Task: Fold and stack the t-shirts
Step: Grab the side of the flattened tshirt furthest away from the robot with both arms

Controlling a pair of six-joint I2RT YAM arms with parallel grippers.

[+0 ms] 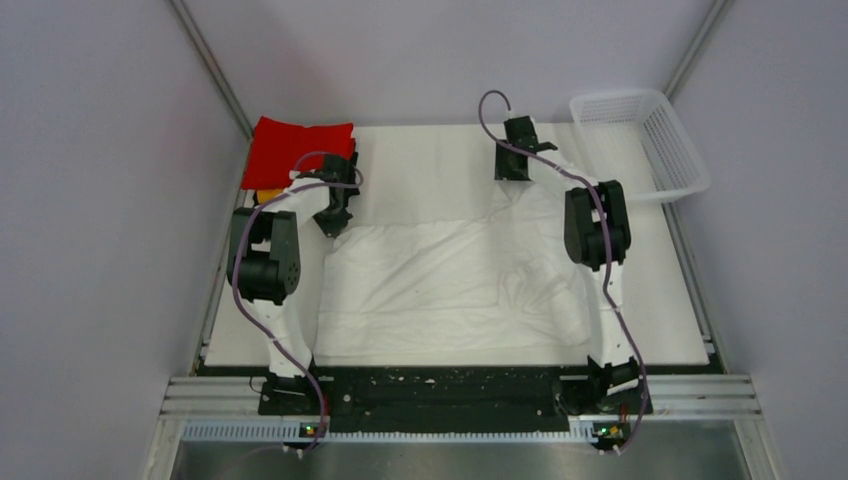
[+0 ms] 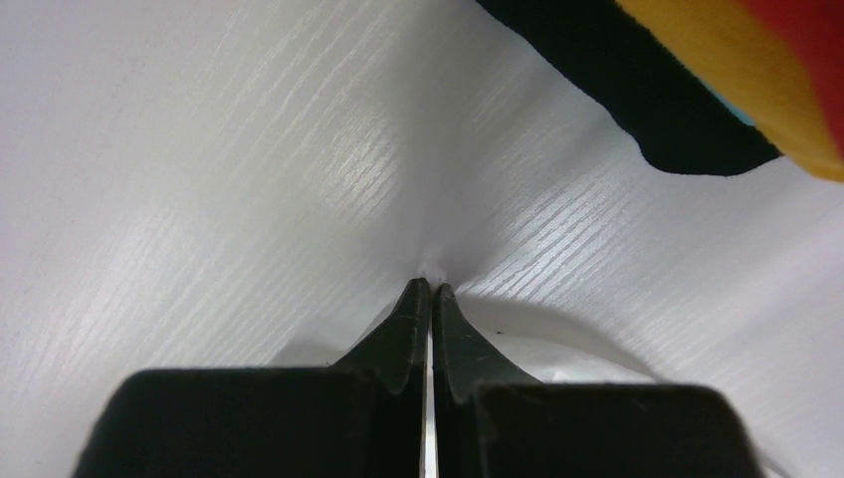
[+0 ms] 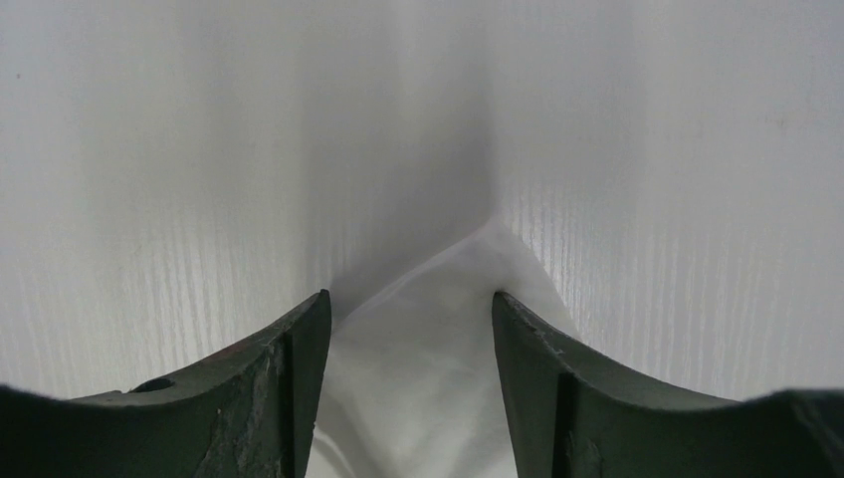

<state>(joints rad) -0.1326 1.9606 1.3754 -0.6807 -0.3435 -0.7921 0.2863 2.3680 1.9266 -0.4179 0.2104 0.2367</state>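
Left gripper (image 2: 430, 284) up close: jaws pressed together, with a small tuck of the white t-shirt (image 1: 430, 280) pinched at the very tips (far-left corner of the shirt, per the top view).

Right gripper (image 3: 410, 299): jaws apart at a middling gap. A pointed corner of the white cloth lies between the fingers; neither pad visibly touches it, so nothing is gripped on this side.

White t-shirt is spread wrinkled over the middle of the table (image 1: 430, 160), its far-right corner drawn out toward the right gripper.

Folded stack at the far-left table corner, just beyond the left gripper: red t-shirt (image 1: 295, 145) on top, with orange-yellow t-shirt (image 2: 737, 70) and black t-shirt (image 2: 637, 90) edges showing under it.

White mesh basket (image 1: 618, 97) sits at the far-right corner, well apart from the shirts.
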